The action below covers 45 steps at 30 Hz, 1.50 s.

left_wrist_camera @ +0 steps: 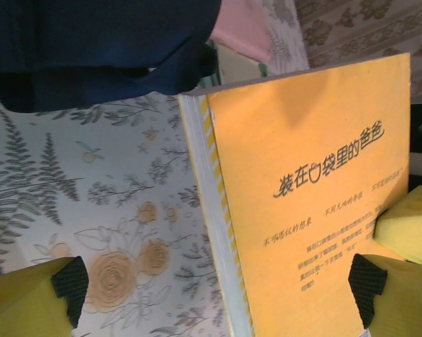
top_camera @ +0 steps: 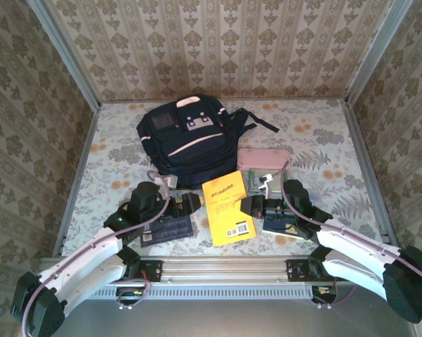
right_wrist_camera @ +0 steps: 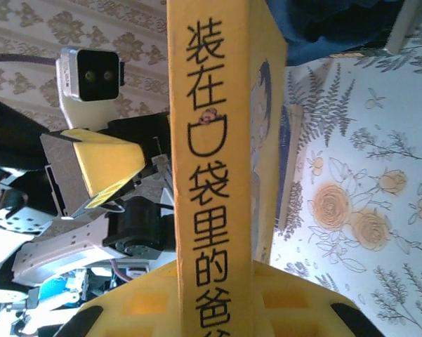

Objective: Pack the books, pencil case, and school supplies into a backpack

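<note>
Orange-yellow book [top_camera: 228, 208], seemingly in right end effector [top_camera: 250, 206]

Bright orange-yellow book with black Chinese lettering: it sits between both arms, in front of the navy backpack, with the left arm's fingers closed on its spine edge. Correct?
Wrong arm: the right wrist view shows the right fingers closed on the bright orange-yellow book at its spine edge; the left fingers stand open.

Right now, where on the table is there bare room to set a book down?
Bare tabletop lies right of the pencil case, out to the right wall, and in the strip between the backpack and the left wall. The near middle is crowded: the orange book, the green-and-white pad, the left gripper and the right gripper.
</note>
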Each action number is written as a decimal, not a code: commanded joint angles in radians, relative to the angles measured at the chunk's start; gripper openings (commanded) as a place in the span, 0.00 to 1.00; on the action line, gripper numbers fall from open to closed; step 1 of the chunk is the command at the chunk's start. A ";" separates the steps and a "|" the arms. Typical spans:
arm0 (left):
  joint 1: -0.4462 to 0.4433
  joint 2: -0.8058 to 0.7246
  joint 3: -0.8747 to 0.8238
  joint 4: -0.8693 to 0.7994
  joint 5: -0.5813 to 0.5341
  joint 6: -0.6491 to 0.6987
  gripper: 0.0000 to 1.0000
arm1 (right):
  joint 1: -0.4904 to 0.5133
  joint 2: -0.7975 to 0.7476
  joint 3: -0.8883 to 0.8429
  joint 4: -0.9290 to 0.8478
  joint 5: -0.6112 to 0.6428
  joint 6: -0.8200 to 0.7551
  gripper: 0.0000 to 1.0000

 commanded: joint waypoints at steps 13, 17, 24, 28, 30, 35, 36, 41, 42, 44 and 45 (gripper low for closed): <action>0.004 0.125 -0.033 0.508 0.150 -0.217 1.00 | 0.037 -0.064 0.047 0.280 -0.101 0.155 0.00; -0.007 0.159 -0.015 0.547 0.159 -0.237 1.00 | 0.042 -0.060 0.048 0.299 -0.088 0.165 0.00; -0.041 0.217 -0.017 0.642 0.170 -0.269 0.99 | 0.042 -0.056 0.056 0.352 -0.097 0.202 0.00; -0.061 0.232 -0.017 0.659 0.164 -0.271 0.98 | 0.043 -0.062 0.060 0.344 -0.097 0.201 0.00; -0.065 0.232 -0.017 0.678 0.169 -0.279 0.94 | 0.042 -0.065 0.062 0.307 -0.086 0.182 0.00; -0.067 0.188 -0.026 0.694 0.171 -0.285 0.69 | 0.022 -0.080 0.052 0.225 -0.048 0.141 0.00; -0.065 0.168 -0.028 0.680 0.166 -0.277 0.63 | 0.014 -0.083 0.051 0.214 -0.042 0.139 0.00; -0.053 0.075 -0.043 0.600 0.134 -0.249 0.41 | -0.021 -0.090 0.060 0.158 -0.031 0.129 0.00; -0.051 0.063 -0.044 0.595 0.131 -0.249 0.37 | -0.025 -0.088 0.063 0.157 -0.030 0.131 0.00; -0.051 0.053 -0.046 0.598 0.127 -0.251 0.32 | -0.029 -0.082 0.077 0.133 -0.028 0.123 0.00; -0.052 0.054 -0.047 0.606 0.126 -0.256 0.28 | -0.028 -0.077 0.083 0.121 -0.026 0.116 0.00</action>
